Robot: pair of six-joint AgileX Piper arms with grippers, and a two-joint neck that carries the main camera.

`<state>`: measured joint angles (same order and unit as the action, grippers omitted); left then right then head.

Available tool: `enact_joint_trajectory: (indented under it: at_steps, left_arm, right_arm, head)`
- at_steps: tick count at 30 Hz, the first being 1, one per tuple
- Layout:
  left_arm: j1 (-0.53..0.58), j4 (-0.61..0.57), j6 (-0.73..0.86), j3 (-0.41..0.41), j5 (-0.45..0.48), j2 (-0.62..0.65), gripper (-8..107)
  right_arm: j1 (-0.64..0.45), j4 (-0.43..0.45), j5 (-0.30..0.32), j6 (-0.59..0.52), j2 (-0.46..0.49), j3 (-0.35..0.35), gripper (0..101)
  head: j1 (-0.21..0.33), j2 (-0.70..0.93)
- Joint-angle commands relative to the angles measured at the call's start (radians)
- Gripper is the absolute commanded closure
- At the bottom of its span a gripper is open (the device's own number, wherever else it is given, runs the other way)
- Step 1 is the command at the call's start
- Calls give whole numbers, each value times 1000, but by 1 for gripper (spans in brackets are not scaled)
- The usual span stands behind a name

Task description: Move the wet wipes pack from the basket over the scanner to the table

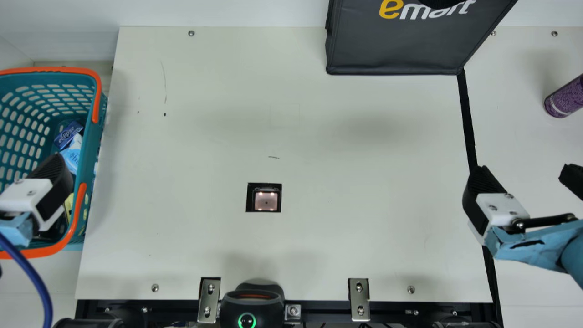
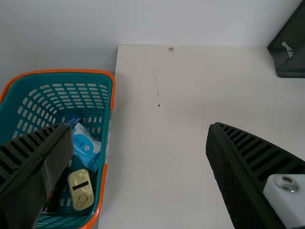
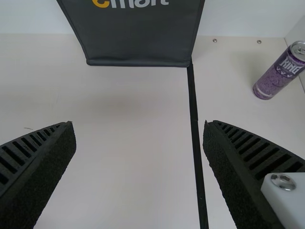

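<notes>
**Blue-and-white soft wet wipes pack (image 2: 86, 147) lies in the teal plastic basket (image 1: 54, 69)**

The pack rests inside the orange-rimmed basket, near the wall closest to the cream tabletop (image 1: 205, 114). A small dark-blue packet (image 1: 68, 134) lies just beside it, and a gold oval tin with a ring pull (image 2: 81, 191) is also in the basket.

In the main view, the black left gripper (image 1: 51, 180) overlaps the near part of the basket; its jaws are spread wide, with nothing between them. The black right gripper (image 1: 524, 171) is at the opposite side, by the black strip (image 1: 467, 118) along the tabletop; its 2 jaws are also wide apart and hold nothing.

The black square scanner (image 1: 264, 197) with a pale lit window is set into the tabletop, well apart from the pack. A dark grey fabric bag (image 1: 396, 48) is at the far edge, and a purple metal can (image 3: 276, 78) is beyond the strip.
</notes>
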<state>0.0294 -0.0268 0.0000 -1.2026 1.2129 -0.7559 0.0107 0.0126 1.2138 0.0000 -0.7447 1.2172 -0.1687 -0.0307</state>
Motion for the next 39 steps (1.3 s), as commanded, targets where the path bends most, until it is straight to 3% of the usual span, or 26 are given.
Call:
enact_joint_trajectory:
  at_steps: [1,15,39]
  left_arm:
    - [0,0,0,0,0,0,9]
    - [0,0,0,0,0,0,9]
    - [-14,8,-14,1,-13,-12,9]
  right_arm:
    - [0,0,0,0,0,0,6]
    - [0,0,-1,0,0,0,6]
    - [0,0,-1,0,0,0,6]
  head:
    - [30,26]
    - [30,352]
    - [30,352]
